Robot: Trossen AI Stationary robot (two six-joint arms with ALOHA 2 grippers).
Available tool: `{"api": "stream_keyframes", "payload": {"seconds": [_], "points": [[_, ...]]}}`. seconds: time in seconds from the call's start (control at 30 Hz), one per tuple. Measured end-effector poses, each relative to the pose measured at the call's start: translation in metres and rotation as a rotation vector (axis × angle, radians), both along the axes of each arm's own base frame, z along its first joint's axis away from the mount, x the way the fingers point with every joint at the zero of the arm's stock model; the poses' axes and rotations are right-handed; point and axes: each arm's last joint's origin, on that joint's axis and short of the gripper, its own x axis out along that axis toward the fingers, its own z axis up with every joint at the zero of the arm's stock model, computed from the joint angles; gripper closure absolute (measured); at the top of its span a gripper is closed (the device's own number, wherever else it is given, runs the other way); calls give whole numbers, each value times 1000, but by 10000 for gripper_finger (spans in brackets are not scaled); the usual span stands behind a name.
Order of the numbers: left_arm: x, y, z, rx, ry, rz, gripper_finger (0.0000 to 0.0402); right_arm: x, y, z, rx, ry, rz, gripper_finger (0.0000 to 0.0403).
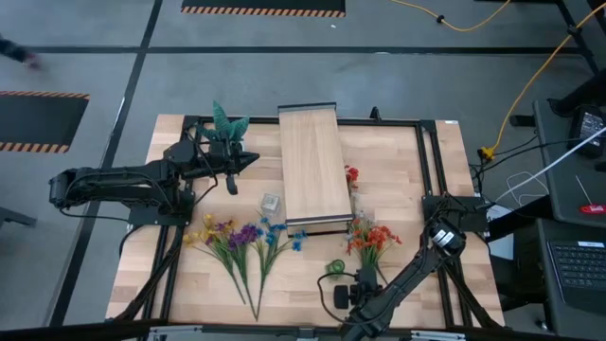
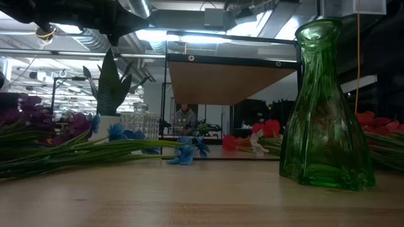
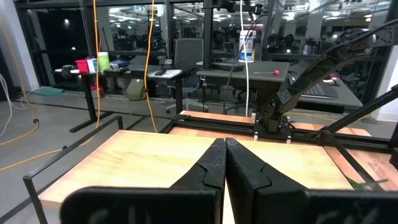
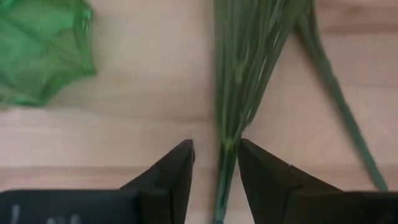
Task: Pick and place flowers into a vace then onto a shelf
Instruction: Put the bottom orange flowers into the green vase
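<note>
While the right claw (image 4: 214,163) hangs low over the near part of the pale wooden bench (image 1: 398,180), its two dark fingers (image 4: 171,168) stand slightly apart with the thin green stems of the red-orange artificial flowers (image 1: 371,237) running between them; whether the pads actually press the stems cannot be told; the stems lie flat on the wood, and the bunch fans out away from the claw toward the near right corner of the long pale plank shelf (image 1: 313,163). Just beside that claw stands the ribbed green glass vase (image 2: 326,107), upright on the bench and holding nothing that shows; from above it appears as a small green ring (image 1: 336,268) close to the right arm's wrist.

Left of the vase lies the mixed bunch of yellow, purple and blue flowers (image 1: 241,237), flat on the bench with stems converging toward the near edge; a further small red bloom (image 1: 351,174) shows at the shelf's right side; the shelf itself stands at the middle of the bench, reaching to its far edge, with nothing on its top.

At the far left the left claw (image 3: 225,163) hovers beside the spiky green plant in a white pot (image 1: 227,125), its fingers pressed together on nothing and pointing toward the shelf; a small clear cut-glass vase (image 1: 271,202) sits near the shelf's near left corner.
</note>
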Motion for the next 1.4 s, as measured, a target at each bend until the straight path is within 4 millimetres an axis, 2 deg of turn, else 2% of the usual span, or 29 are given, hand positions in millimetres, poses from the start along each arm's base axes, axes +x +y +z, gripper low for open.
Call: {"api": "stream_keyframes", "payload": {"seconds": [0.47,0.57,0.77,1.0,1.27,1.4], "points": [[0,0,0,-7,-2,-1,398,0,-11,-4,-58,31,-15,272],[0,0,0,-7,-2,-1,398,0,-11,-4,-54,25,-15,295],[0,0,0,-7,-2,0,398,0,-11,-4,-56,19,-29,386],[0,0,0,-7,-2,0,398,-3,-13,-2,-69,81,-53,394],[0,0,0,-7,-2,0,398,-7,-14,20,-102,191,-77,397],[0,0,0,-7,-2,0,398,-5,-12,32,-103,139,-57,397]]}}
